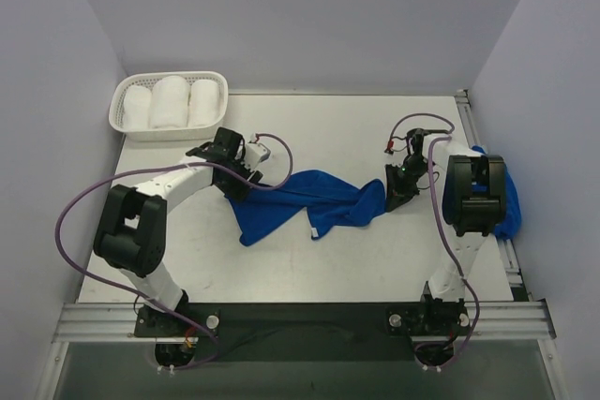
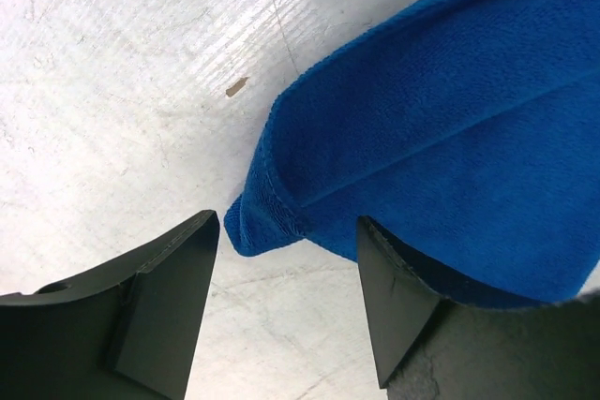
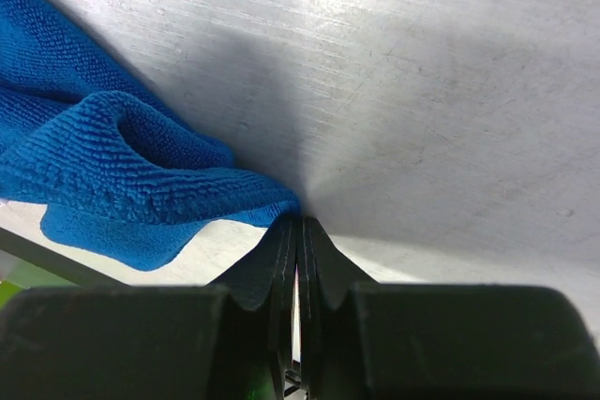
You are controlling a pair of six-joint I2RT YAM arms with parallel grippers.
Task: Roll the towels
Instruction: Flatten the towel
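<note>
A royal-blue towel (image 1: 305,201) lies crumpled across the middle of the table. At its left end my left gripper (image 1: 240,185) is just above the table. In the left wrist view that gripper (image 2: 286,222) is open, and the towel's folded corner (image 2: 267,217) pokes in between the fingertips. My right gripper (image 1: 397,192) is at the towel's right end. In the right wrist view its jaws (image 3: 297,220) are pressed together, and the towel's edge (image 3: 141,175) tapers right into the tips. Another blue towel (image 1: 512,205) lies at the table's right edge, behind the right arm.
A white basket (image 1: 117,111) at the back left holds three white towel rolls (image 1: 170,100). Grey walls close in the table on the left, back and right. A metal rail runs along the near edge by the arm bases.
</note>
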